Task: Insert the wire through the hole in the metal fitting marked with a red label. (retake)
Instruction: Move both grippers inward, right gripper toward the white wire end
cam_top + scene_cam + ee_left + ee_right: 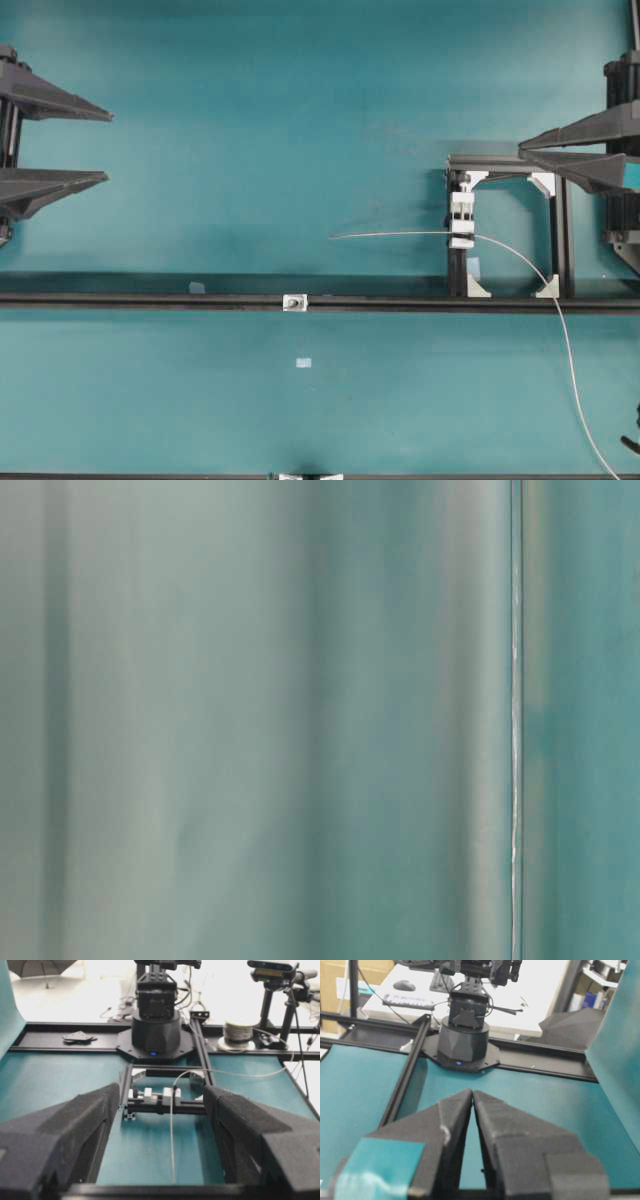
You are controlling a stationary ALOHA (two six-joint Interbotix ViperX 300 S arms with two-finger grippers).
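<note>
My left gripper [100,145] hung at the left edge of the overhead view, its two dark fingers spread wide with bare teal mat between them and nothing in their hold. Through my left wrist camera those fingers [55,1140] framed the scene, one at each side, and the wire [171,1125] ran straight up the gap between them, well clear of both.

My right gripper [530,150] reached in from the right edge, over the top corner of the black frame [560,230]. Its fingers tapered to a point and lay almost together; in the right wrist view the two pads [455,1110] met at their tips with a widening gap of teal mat behind them, and I held nothing.

Near the lower middle of the overhead view, the metal fitting [294,302] sat on the long black rail [150,299], well apart from both my grippers. A small pale sticker [304,363] lay on the mat just below it.

Farther right, the white clamp block [462,220] stood on the frame's left post. The wire [400,235] passed through that block: its free end pointed left over the mat, short of the fitting and above the rail, while the other side curved down to the right, crossed the rail and left the view at the bottom.

The table-level view was a teal blur.
</note>
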